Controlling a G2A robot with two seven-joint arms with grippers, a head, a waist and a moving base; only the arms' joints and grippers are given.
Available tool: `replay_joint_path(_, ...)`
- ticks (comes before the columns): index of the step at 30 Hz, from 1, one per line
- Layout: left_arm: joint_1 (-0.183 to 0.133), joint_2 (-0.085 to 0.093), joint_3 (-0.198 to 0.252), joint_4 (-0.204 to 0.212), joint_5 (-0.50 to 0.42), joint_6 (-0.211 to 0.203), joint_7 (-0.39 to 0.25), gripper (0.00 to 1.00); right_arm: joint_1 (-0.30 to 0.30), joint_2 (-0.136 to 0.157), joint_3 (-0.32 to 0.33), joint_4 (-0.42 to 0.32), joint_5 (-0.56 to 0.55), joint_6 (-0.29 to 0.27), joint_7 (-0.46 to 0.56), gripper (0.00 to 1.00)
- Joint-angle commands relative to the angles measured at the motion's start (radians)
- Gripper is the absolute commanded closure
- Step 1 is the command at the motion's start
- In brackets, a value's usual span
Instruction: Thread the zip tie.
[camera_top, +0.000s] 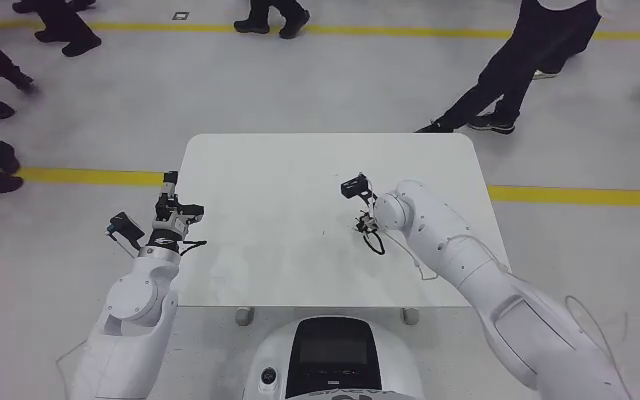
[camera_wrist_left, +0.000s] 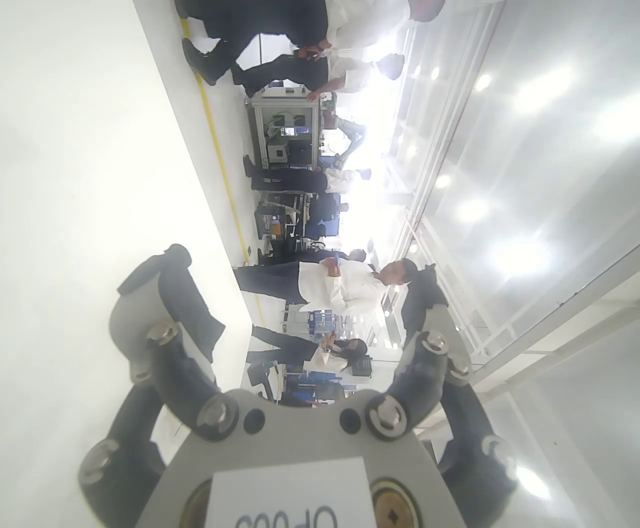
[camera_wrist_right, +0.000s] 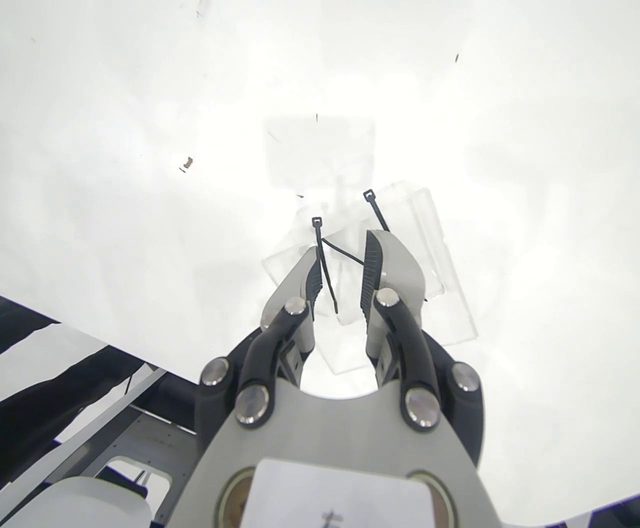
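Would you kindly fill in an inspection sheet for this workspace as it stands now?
Surface: white table, flat, with light marks.
Job's things: two black zip ties lie crossed on a clear plastic block; one tie's tail lies free of its head.
Clutter: a few dark specks on the table.
Grippers: right gripper is closing above the ties, with a finger on either side of them. The left gripper is open by the table's edge and holds nothing.
Cables: a thin cable runs along the right arm.
Surroundings: grey floor with yellow lines.
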Motion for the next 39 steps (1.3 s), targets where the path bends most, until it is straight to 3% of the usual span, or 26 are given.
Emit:
replay_joint_path(1,0.000,0.000,0.000,0.000,0.000,0.000,0.000,0.00,0.004,-0.005,-0.002,0.013,0.002,-0.004,0.000,0.83)
replay_joint_path(5,0.000,0.000,0.000,0.000,0.000,0.000,0.000,0.00,0.012,-0.014,-0.007,0.034,0.006,-0.012,0.000,0.85)
replay_joint_path(9,0.000,0.000,0.000,0.000,0.000,0.000,0.000,0.00,0.017,-0.020,-0.008,0.049,0.007,-0.018,-0.001,1.00)
replay_joint_path(16,0.000,0.000,0.000,0.000,0.000,0.000,0.000,0.00,0.014,-0.018,0.006,0.025,-0.006,-0.016,0.023,1.00)
replay_joint_path(23,0.000,0.000,0.000,0.000,0.000,0.000,0.000,0.00,-0.021,0.012,0.063,-0.112,-0.033,0.005,0.084,1.00)
replay_joint_path(31,0.000,0.000,0.000,0.000,0.000,0.000,0.000,0.00,-0.123,0.068,0.201,-0.398,-0.031,0.063,0.199,1.00)
replay_joint_path(39,0.000,0.000,0.000,0.000,0.000,0.000,0.000,0.00,-0.123,0.068,0.201,-0.398,-0.031,0.063,0.199,1.00)
